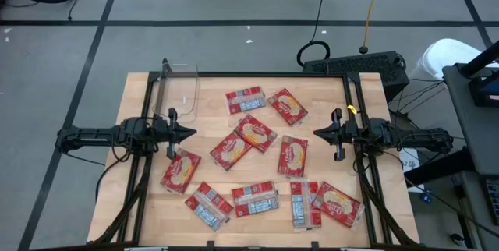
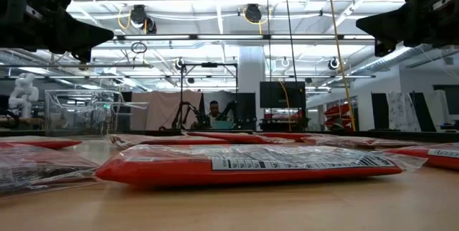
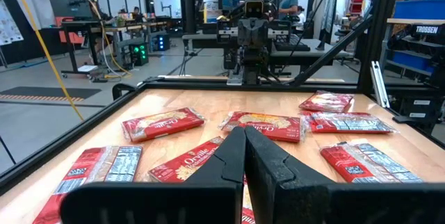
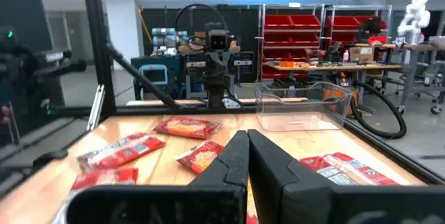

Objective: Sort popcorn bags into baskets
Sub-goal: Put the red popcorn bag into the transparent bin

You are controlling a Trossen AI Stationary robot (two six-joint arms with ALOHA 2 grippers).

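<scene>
Several red popcorn bags lie flat across the wooden table, among them one in the middle (image 1: 255, 132), one near the left arm (image 1: 181, 170) and one at the near right (image 1: 337, 204). Some show a popcorn picture, others a white label (image 2: 258, 165). A clear plastic basket (image 1: 178, 91) stands at the far left corner, with nothing in it (image 4: 302, 106). My left gripper (image 1: 191, 132) hovers shut at the table's left side, pointing level toward the middle (image 3: 245, 132). My right gripper (image 1: 318, 133) hovers shut at the right side, facing it (image 4: 247, 135). Neither touches a bag.
A black frame (image 1: 257, 74) runs around the table's edges. Bare wood (image 1: 214, 111) shows between the basket and the bags. Beyond the far edge are a keyboard-like box (image 1: 355, 65), cables and a workshop with shelves and a seated person (image 2: 214, 110).
</scene>
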